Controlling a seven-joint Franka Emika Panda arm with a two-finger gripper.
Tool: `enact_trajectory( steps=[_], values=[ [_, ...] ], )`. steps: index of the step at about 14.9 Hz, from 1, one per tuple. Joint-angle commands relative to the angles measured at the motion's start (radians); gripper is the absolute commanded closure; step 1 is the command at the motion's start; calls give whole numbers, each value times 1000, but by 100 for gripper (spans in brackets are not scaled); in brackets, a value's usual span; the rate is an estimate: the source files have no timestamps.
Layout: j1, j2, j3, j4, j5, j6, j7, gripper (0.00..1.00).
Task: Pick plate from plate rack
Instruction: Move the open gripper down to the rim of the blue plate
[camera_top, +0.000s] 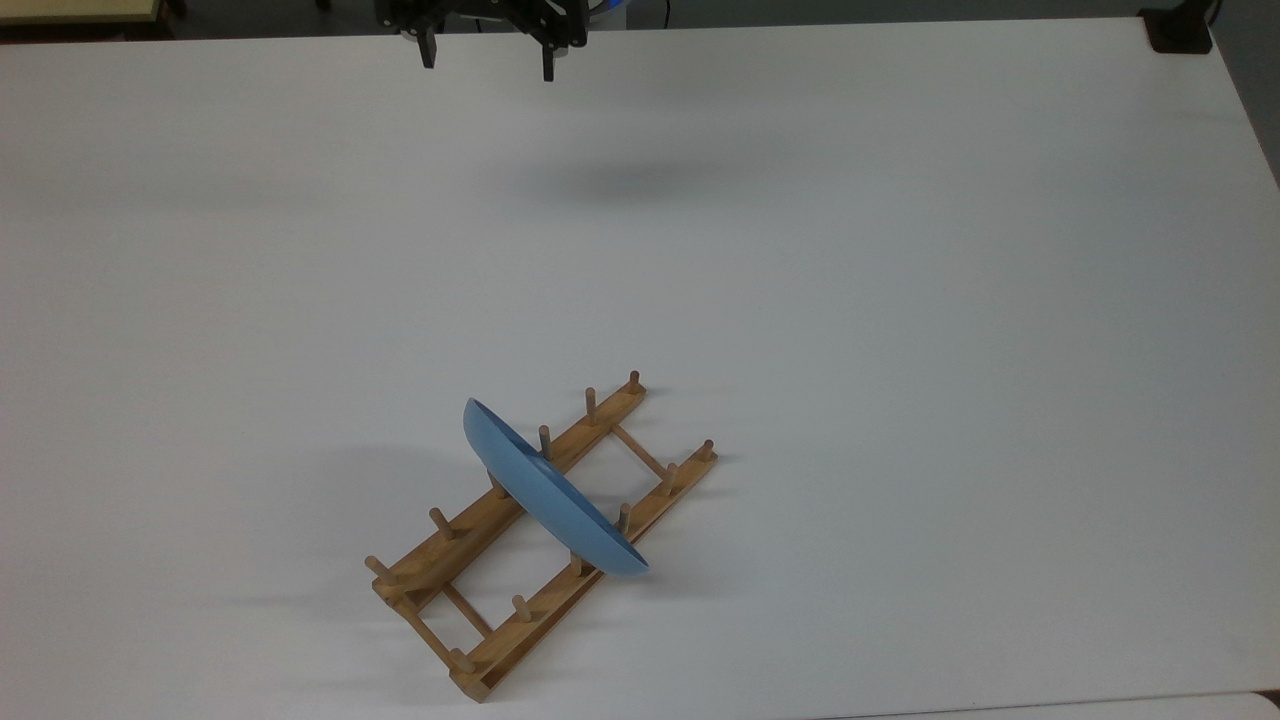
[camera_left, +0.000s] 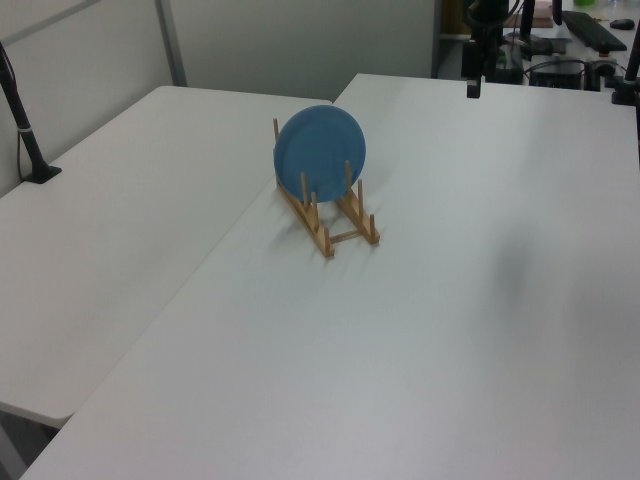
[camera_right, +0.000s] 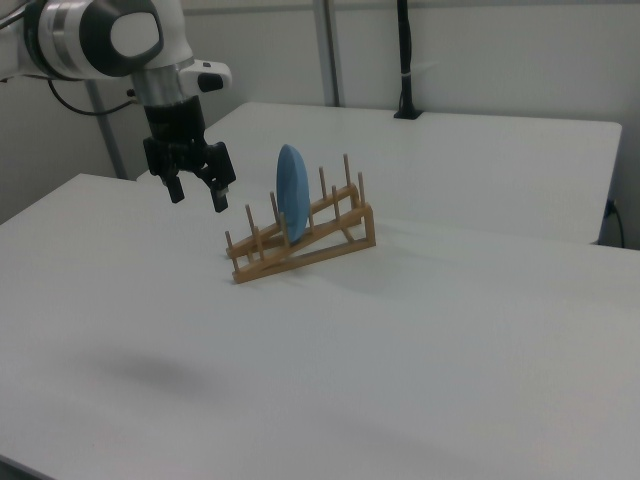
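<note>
The round glossy light-blue plate (camera_top: 553, 493) is standing on edge between pegs midway along the low light-brown wooden plate rack (camera_top: 470, 590) on the white table (camera_top: 900, 300). The black two-finger gripper (camera_right: 197, 192) is hanging well apart above the table, fingers spread wide, holding nothing.

Lab; white tables (camera_top: 900, 300); camera post (camera_right: 405, 60).

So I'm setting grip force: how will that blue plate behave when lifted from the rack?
The plate looks rigid and probably light. Its glossy surface may be slippery. It stands on edge between the pegs of the plate rack, so a sideways nudge could tip it. The open tool hangs apart from it.
</note>
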Motion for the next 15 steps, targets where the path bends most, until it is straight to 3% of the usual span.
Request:
enact_trajectory(
  steps=[1,8,15],
  values=[
    [-37,23,-5,1,5,32,-57,0],
    [-36,31,-1,1,5,41,-56,0],
    [-34,111,4,21,4,331,-7,0]
  ],
)
